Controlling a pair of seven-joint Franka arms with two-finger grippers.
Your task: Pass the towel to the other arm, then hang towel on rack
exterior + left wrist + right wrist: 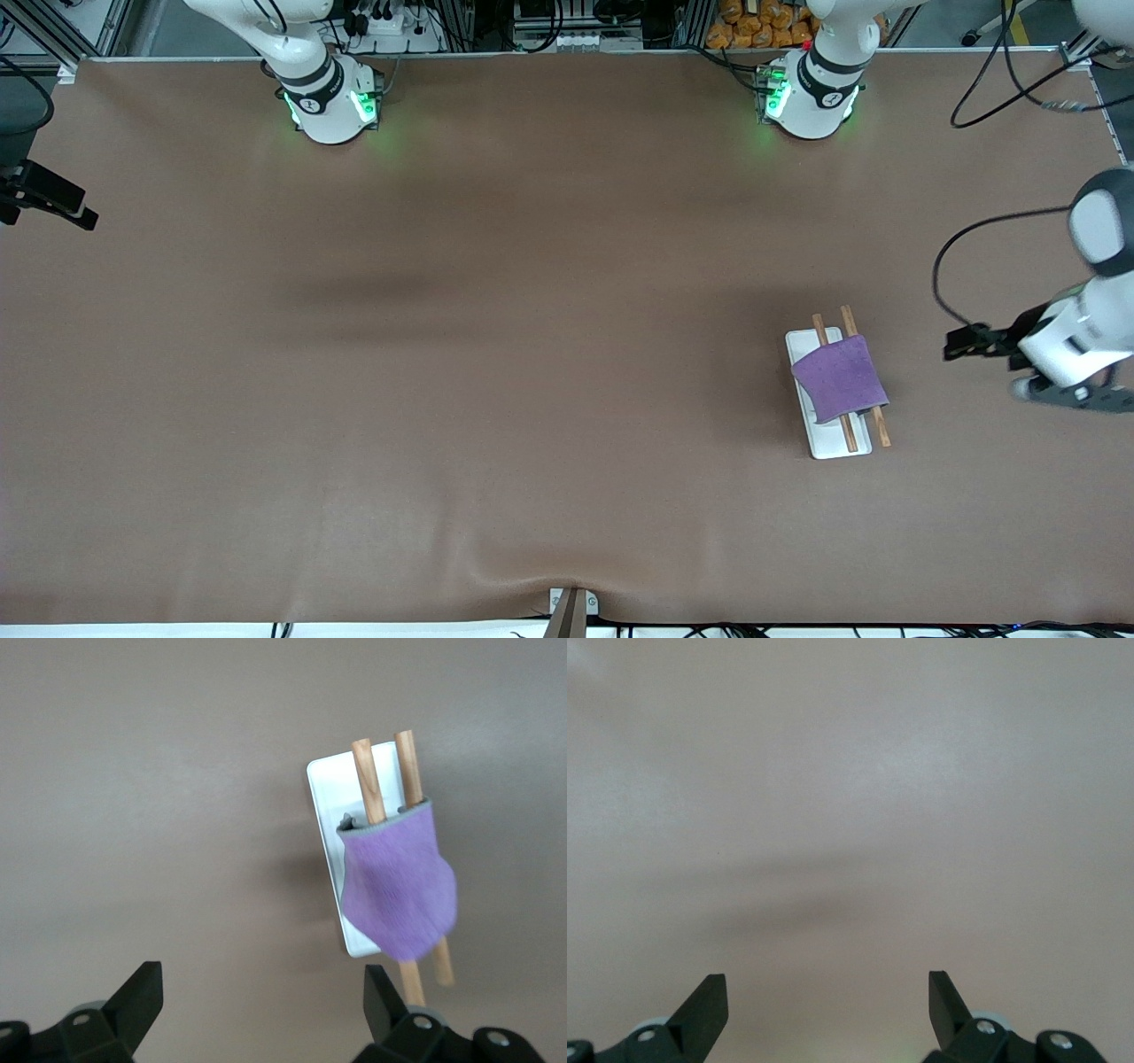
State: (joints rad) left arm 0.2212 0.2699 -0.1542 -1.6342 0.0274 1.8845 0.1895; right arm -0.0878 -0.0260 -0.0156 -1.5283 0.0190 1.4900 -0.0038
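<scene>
The purple towel (839, 377) hangs draped over the two brown rods of the rack (822, 440), whose white base lies on the table toward the left arm's end. In the left wrist view the towel (399, 895) covers the middle of the rods, and the rack's base (330, 797) shows beside it. My left gripper (964, 343) is open and empty, apart from the rack, over the table near its left-arm end; its wrist view shows the rack ahead of the fingers. My right gripper (828, 999) is open and empty over bare table.
The brown table (496, 354) is bare apart from the rack. The arm bases stand along its edge farthest from the front camera. A black cable (939, 266) loops by the left arm. A black part (49, 199) shows at the table's right-arm end.
</scene>
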